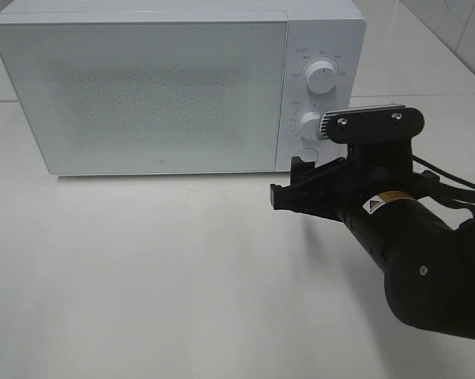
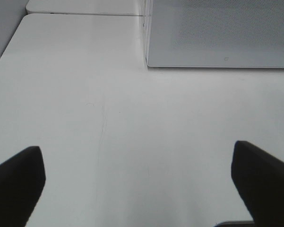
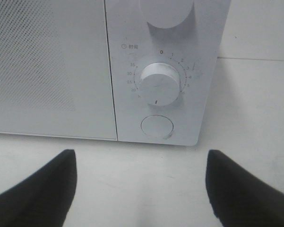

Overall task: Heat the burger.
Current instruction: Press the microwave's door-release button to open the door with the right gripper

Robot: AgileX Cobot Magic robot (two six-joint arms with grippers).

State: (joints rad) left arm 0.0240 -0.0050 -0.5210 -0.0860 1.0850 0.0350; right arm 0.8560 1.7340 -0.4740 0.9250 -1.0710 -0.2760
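The burger is out of view. The white microwave (image 1: 158, 87) stands at the back of the table with its door shut. My right gripper (image 1: 294, 183) is open and empty, just in front of the control panel's lower part. In the right wrist view the right gripper (image 3: 141, 165) faces the timer knob (image 3: 158, 84) and the round door button (image 3: 157, 126), touching neither. My left gripper (image 2: 137, 151) is open and empty over the bare table, facing the microwave's door corner (image 2: 217, 33). It does not show in the exterior high view.
The white table (image 1: 142, 276) spreads in front of the microwave. The upper knob (image 1: 322, 79) sits above the timer knob (image 1: 311, 125). A seam to a second tabletop (image 2: 85, 13) runs behind the microwave's left side.
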